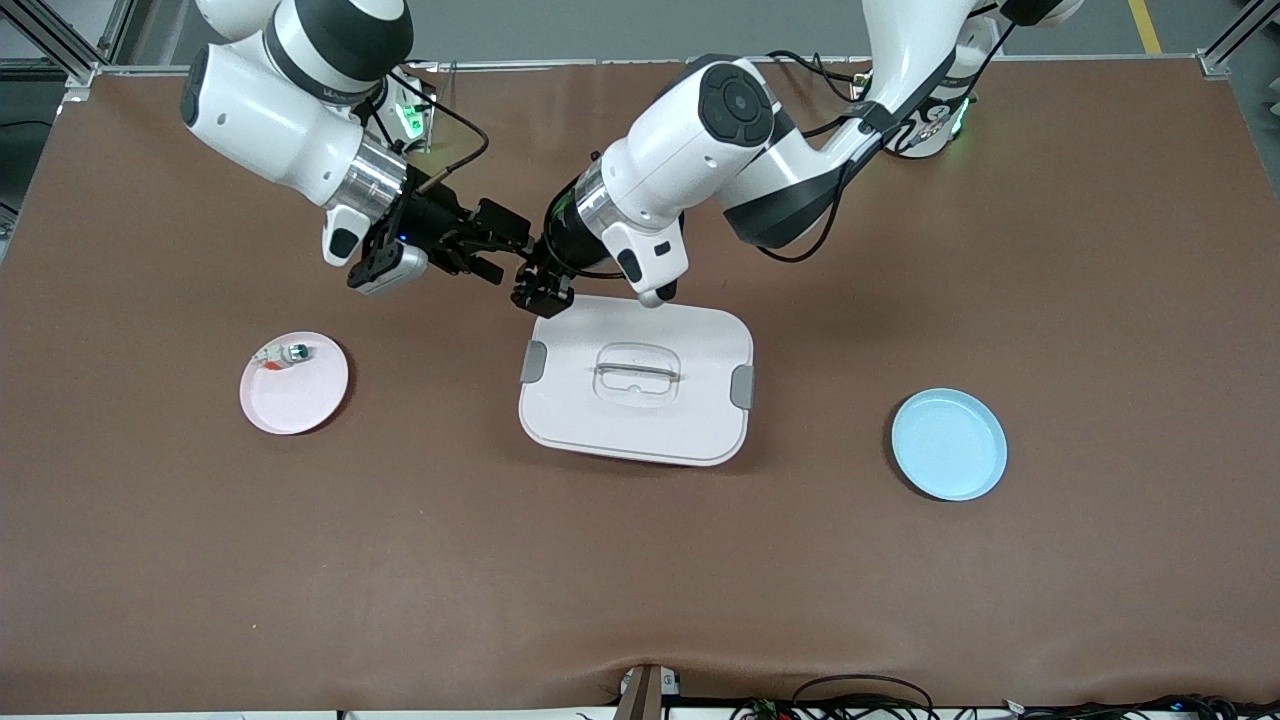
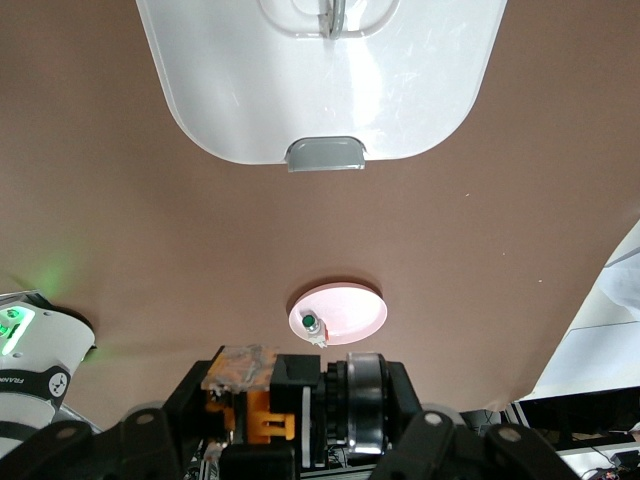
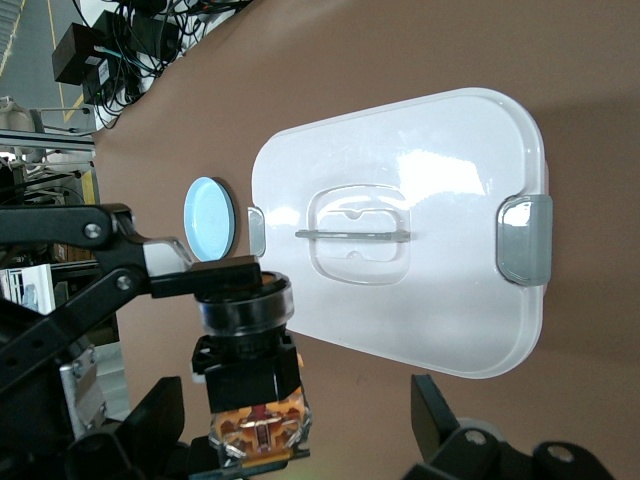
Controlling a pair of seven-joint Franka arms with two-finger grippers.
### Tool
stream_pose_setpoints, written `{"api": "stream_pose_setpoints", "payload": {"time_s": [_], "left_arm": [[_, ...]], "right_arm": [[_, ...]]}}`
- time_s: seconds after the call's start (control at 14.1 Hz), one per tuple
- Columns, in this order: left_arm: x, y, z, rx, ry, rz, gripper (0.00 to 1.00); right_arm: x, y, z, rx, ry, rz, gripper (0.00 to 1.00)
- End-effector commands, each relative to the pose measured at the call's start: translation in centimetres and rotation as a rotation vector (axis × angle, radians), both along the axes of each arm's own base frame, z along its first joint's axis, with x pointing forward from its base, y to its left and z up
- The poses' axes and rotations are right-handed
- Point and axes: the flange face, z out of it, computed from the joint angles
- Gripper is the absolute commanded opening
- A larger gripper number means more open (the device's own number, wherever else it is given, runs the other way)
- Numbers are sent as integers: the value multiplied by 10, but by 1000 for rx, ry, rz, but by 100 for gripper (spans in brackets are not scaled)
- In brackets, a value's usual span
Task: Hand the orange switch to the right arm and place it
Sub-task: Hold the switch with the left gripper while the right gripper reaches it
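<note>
Stubby orange switch (image 3: 245, 345) spans both end effectors.

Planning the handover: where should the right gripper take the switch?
Take the switch by its middle, which is clear of the left gripper clamping the two ends. Probably best to come side-on, with the right gripper straddling its flat sides.

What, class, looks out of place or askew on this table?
Nothing is spilled or damaged. Only the white lidded box sits slightly askew to the table edge. The left gripper holds the orange switch above the table beside the box, between the right gripper's open fingers.
</note>
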Motion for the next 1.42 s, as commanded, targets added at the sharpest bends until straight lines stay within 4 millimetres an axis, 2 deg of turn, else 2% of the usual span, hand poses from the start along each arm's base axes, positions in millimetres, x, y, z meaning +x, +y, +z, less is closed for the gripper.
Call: {"api": "stream_pose_setpoints", "payload": {"time_s": [0.0,0.35,0.43,0.92,1.14,1.35], "left_arm": [[3,-4,2,-20,8,11,0],[3,-3,2,-20,8,12,0],[3,-3,4,-21,7,12,0],[5,-2,2,-17,5,15,0],[6,-1,2,-17,5,17,0],[5,-2,2,-17,5,15,0]], "right_arm": [[1,3,3,22,-1,-8,100],[0,4,3,20,-11,4,100],[0,4,3,18,-11,4,94],[0,12,2,19,-12,16,91],[0,19,0,14,-27,14,73],[2,19,-2,2,-75,70,47]]}}
